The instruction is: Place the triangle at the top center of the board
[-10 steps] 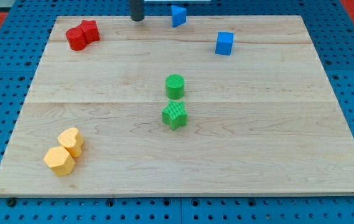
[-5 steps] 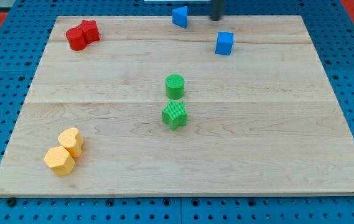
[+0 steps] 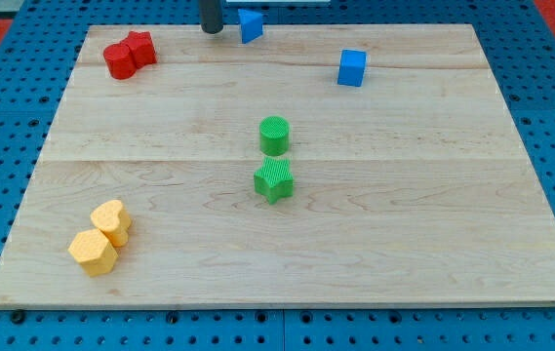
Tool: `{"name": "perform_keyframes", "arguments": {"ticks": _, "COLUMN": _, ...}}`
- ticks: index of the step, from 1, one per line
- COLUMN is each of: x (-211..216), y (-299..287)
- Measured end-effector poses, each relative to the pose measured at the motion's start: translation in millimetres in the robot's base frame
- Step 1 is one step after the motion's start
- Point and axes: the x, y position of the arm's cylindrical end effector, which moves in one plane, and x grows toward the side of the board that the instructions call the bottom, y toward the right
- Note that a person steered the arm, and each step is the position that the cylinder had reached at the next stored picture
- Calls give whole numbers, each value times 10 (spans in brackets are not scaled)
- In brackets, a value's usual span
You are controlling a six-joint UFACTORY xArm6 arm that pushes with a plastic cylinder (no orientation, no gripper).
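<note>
Wooden board's (image 3: 160,117) top edge: my tip (image 3: 212,29) just left of blue triangle (image 3: 250,25).

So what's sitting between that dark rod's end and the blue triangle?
Nothing: in the camera view only a short bare strip of board separates my tip from the blue triangle on its right.

Single view: high, angled down from board's (image 3: 287,244) near edge, whole board framed.

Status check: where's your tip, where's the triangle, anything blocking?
My tip at the board's top edge, just left of the blue triangle. Triangle at the top edge, slightly left of center. Nothing in the way; blue cube well off to the right.
</note>
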Motion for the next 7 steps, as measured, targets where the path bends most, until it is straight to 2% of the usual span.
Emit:
{"name": "perform_keyframes", "arguments": {"ticks": 1, "x": -1, "y": 42}}
{"name": "perform_keyframes", "arguments": {"ticks": 2, "x": 352, "y": 830}}
{"name": "perform_keyframes", "arguments": {"ticks": 3, "x": 839, "y": 1380}}
{"name": "perform_keyframes", "arguments": {"ticks": 4, "x": 221, "y": 1669}}
{"name": "perform_keyframes", "arguments": {"ticks": 5, "x": -2, "y": 1703}}
{"name": "perform_keyframes", "arguments": {"ticks": 6, "x": 54, "y": 1159}}
{"name": "perform_keyframes", "arguments": {"ticks": 7, "x": 881, "y": 311}}
